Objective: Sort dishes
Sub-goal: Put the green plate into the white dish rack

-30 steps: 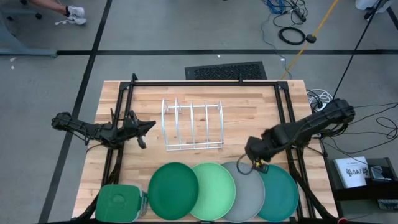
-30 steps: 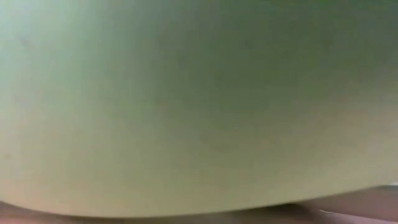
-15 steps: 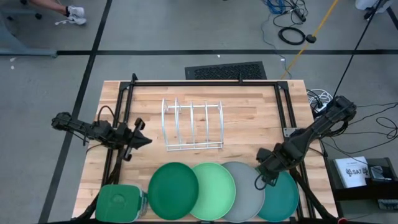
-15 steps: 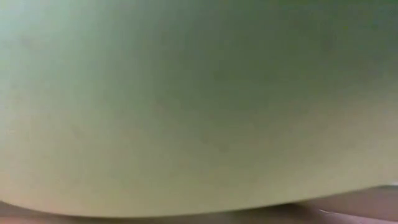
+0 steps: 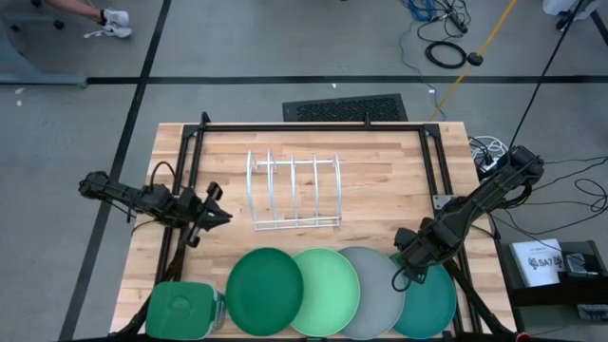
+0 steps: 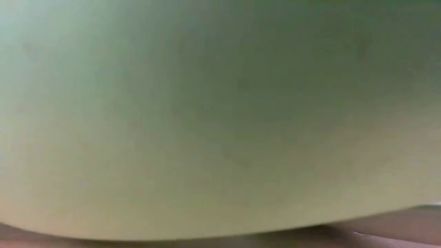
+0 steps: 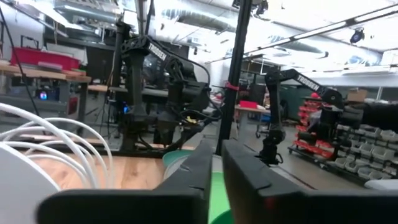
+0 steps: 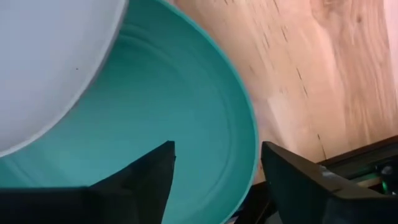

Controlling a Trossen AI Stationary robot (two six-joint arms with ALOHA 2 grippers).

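Note:
Four round plates lie in an overlapping row along the table's near edge: dark green (image 5: 264, 290), mint (image 5: 328, 291), grey (image 5: 377, 285) and teal (image 5: 432, 304). The grey plate's edge (image 8: 56, 68) rests on the teal plate (image 8: 168, 93). My right gripper (image 5: 407, 274) (image 8: 217, 180) is open above the teal plate's far rim, with one finger over the plate's inside and one outside the rim. My left gripper (image 5: 218, 207) (image 7: 217, 168) hovers left of the white wire rack (image 5: 293, 190), open by a narrow gap and holding nothing.
A green square container (image 5: 180, 311) sits at the near left corner, beside the dark green plate. A black frame (image 5: 313, 126) borders the table. The low view is filled by a close pale green surface (image 6: 220, 117). Bare wood lies between the rack and the plates.
My right gripper has moved toward the table's near and right edges, from over the grey plate's far edge to above the teal plate's far rim. My left gripper has drawn back a little toward the left and near edges.

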